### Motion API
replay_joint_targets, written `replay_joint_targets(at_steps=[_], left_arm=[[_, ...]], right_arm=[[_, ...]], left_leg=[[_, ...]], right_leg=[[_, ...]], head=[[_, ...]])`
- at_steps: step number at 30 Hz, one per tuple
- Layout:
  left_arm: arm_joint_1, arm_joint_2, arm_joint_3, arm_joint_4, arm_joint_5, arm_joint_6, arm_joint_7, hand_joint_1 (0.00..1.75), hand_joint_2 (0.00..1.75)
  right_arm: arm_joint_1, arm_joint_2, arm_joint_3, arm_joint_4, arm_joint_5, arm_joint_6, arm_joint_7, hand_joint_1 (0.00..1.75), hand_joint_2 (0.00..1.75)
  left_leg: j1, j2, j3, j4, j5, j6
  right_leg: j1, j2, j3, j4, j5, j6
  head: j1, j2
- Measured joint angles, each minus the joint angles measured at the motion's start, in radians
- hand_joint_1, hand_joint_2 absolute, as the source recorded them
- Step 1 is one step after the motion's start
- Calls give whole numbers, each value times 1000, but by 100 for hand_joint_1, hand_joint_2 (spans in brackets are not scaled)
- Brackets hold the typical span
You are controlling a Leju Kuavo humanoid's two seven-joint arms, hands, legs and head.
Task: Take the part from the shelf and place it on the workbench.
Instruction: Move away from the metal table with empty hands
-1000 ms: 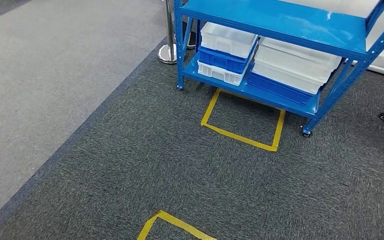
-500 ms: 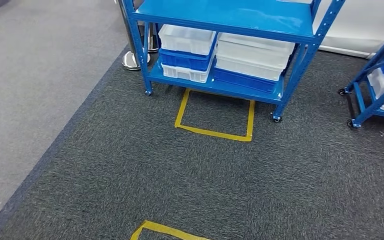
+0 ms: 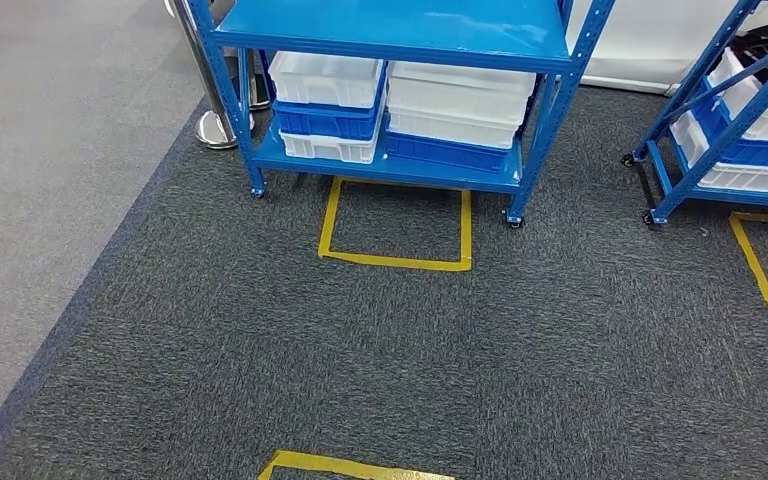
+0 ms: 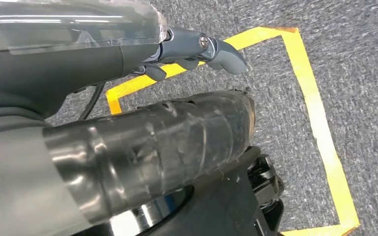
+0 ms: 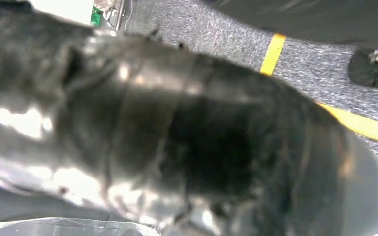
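A blue wheeled shelf (image 3: 390,25) stands ahead in the head view, its top board bare. On its lower board sit stacked white bins (image 3: 460,100) and two blue bins (image 3: 325,120); I cannot tell what they contain. A second blue shelf (image 3: 760,152) at the right edge carries more bins, the top one with something dark in it. My left hand (image 4: 197,51) hangs over the carpet, thumb out, nothing in its fingers. A clear cover of my right hand (image 5: 54,226) shows in a blurred wrist view; its fingers are hidden.
A yellow tape square (image 3: 395,262) marks the dark carpet just in front of the shelf. Another tape corner (image 3: 350,468) lies near my feet, and one more (image 3: 755,265) at the right. A chrome post base (image 3: 215,130) stands left of the shelf, beside lighter grey floor (image 3: 50,130).
The whole picture has shifted: the camera turned, so the shelf now sits squarer and further left, and more of the second shelf shows at the right.
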State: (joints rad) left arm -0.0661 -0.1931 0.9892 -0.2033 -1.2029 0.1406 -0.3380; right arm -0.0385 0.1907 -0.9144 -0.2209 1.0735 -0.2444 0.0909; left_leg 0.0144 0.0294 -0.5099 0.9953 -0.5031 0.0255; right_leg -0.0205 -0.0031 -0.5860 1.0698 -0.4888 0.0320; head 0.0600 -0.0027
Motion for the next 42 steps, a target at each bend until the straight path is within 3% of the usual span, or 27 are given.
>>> replay_joint_targets(at_steps=[1, 4, 6, 9, 10, 11, 12, 14, 16, 18, 21, 22, 24, 25, 26, 27, 28, 30, 32, 35, 37, 40, 41, 42], left_arm=[[-1, 0, 0, 0, -2, -1, 0, 0, 0], [-4, 0, 0, 0, -6, -4, 0, 0, 0], [-4, 0, 0, 0, -8, -5, 0, 0, 0], [-4, 0, 0, 0, -11, -6, 0, 0, 0], [-3, 0, 0, 0, -12, -6, 0, 0, 0], [-2, 0, 0, 0, -12, -6, 0, 0, 0], [-1, 0, 0, 0, -12, -6, 0, 0, 0], [0, 0, 0, 0, -12, -6, 0, 0, 0], [-2, 1, 0, 0, -13, -6, 0, 0, 0], [-4, 2, 0, 0, -14, -6, 0, 0, 0], [-3, 1, 0, 0, -14, -6, 0, 0, 0], [-3, 1, 0, 0, -14, -6, 0, 0, 0], [-4, 0, 0, 0, -14, -6, 0, 0, 0], [-4, 1, 0, 0, -15, -6, 0, 0, 0], [-3, 1, 0, 0, -15, -7, 0, 0, 0], [-3, 1, 0, 0, -15, -7, 1, 0, 0], [-3, 0, 0, 0, -15, -7, 1, 0, 0], [-2, 0, 0, 0, -16, -8, 2, 0, 0], [-2, 0, 0, 0, -17, -8, 2, 0, 0], [-6, 0, 0, 0, -18, -8, 2, 0, 0], [-8, 0, 0, 0, -18, -8, 1, 0, 0], [-4, 0, -1, 0, -18, -8, 0, 0, 0], [-3, 0, -1, 0, -18, -8, 0, 0, 0], [-1, 0, -1, 0, -18, -8, 0, 0, 0]], right_arm=[[0, 0, 0, 0, 1, 1, 3, 0, 0], [-1, 1, 0, 0, 3, 3, 14, 0, 0], [-1, 1, 0, 0, 4, 9, 25, 0, 0], [-2, 1, 0, 0, 5, 19, 41, 0, 0], [-2, 2, 0, 0, 5, 21, 44, 0, 0], [-1, 2, 0, 0, 6, 21, 46, 0, 0], [-1, 2, 0, 0, 6, 21, 48, 0, 0], [-2, 3, 0, 0, 7, 20, 52, 0, 0], [-3, 5, 0, 0, 8, 19, 54, 0, 0], [-3, 7, 0, 0, 9, 19, 54, 0, 0], [-5, 8, 0, 0, 11, 19, 55, 0, 0], [-5, 8, 0, 0, 11, 19, 55, 0, 0], [-4, 8, 0, 0, 12, 19, 57, 0, 0], [-4, 8, 0, 0, 13, 19, 59, 0, 0], [-4, 8, 0, 0, 13, 19, 61, 0, 0], [-4, 8, 0, 0, 13, 19, 64, 0, 0], [-3, 7, 0, 0, 14, 19, 66, 0, 0], [-3, 7, 0, 0, 15, 19, 68, 0, 0], [-4, 8, 0, 0, 17, 19, 68, 0, 0], [-4, 8, 0, 0, 18, 19, 68, 0, 0], [-2, 8, 0, 0, 19, 19, 69, 0, 0], [-2, 8, 0, 0, 19, 19, 70, 0, 0], [-2, 8, 0, 0, 19, 19, 70, 0, 0], [-2, 8, 0, 0, 19, 19, 70, 0, 0]], left_leg=[[-2, 1, 0, 2, -2, -6], [-2, 0, 2, 2, -6, -22], [1, -7, -9, 37, -33, -31], [3, -18, -95, 220, -125, -36], [3, -19, -124, 276, -142, -36], [3, -19, -138, 299, -138, -35], [3, -19, -134, 283, -114, -32], [0, -21, -81, 155, -38, -19], [-6, -24, -34, 42, 2, -9], [-12, -26, -27, 17, 2, -5], [-6, -22, -14, -1, 13, 10], [-3, -20, -10, -8, 17, 16], [-4, -17, -8, -11, 18, 21], [-4, -16, -8, -10, 16, 21], [-4, -15, -6, -9, 13, 21], [-3, -15, -3, -8, 9, 19], [-2, -15, 3, -7, 5, 17], [-4, -15, 11, -4, -8, 6], [-8, -15, 14, -2, -18, -6], [-6, -14, 21, 1, -29, -22], [-3, -17, 0, 56, -61, -32], [-2, -19, -109, 253, -137, -36], [-2, -20, -142, 296, -140, -35], [-2, -20, -157, 304, -121, -33]], right_leg=[[2, -2, 17, -33, 7, -5], [6, 2, 21, -44, 6, -24], [4, 3, 23, -50, 9, -38], [8, 3, 22, -51, 10, -51], [11, 5, 22, -50, 9, -52], [13, 6, 22, -49, 8, -54], [15, 9, 23, -48, 7, -54], [17, 15, 28, -47, 4, -54], [20, 18, 28, -44, 2, -48], [20, 19, 26, -44, 1, -36], [19, 16, 21, -25, -14, -20], [18, 15, 4, 12, -36, -15], [13, 13, -59, 135, -96, -8], [11, 13, -92, 196, -116, -4], [8, 12, -112, 227, -117, -1], [5, 11, -112, 220, -96, 1], [2, 9, -92, 173, -60, 3], [0, 2, -28, 35, 5, 1], [3, -1, 4, -35, 18, -8], [7, 1, 10, -41, 8, -29], [6, 1, 20, -46, 3, -44], [10, 2, 33, -47, -9, -58], [13, 4, 39, -47, -14, -59], [15, 7, 47, -47, -20, -59]], head=[[0, 0], [-1, 0], [-2, 0], [-3, 0], [-2, 0], [-2, 0], [-3, 0], [-2, 0], [-2, 0], [-2, 0], [-1, 0], [0, 0], [1, 0], [0, 0], [0, 0], [0, 0], [0, 0], [1, 0], [0, 0], [-2, 0], [-3, 0], [-4, 0], [-4, 0], [-4, 0]])
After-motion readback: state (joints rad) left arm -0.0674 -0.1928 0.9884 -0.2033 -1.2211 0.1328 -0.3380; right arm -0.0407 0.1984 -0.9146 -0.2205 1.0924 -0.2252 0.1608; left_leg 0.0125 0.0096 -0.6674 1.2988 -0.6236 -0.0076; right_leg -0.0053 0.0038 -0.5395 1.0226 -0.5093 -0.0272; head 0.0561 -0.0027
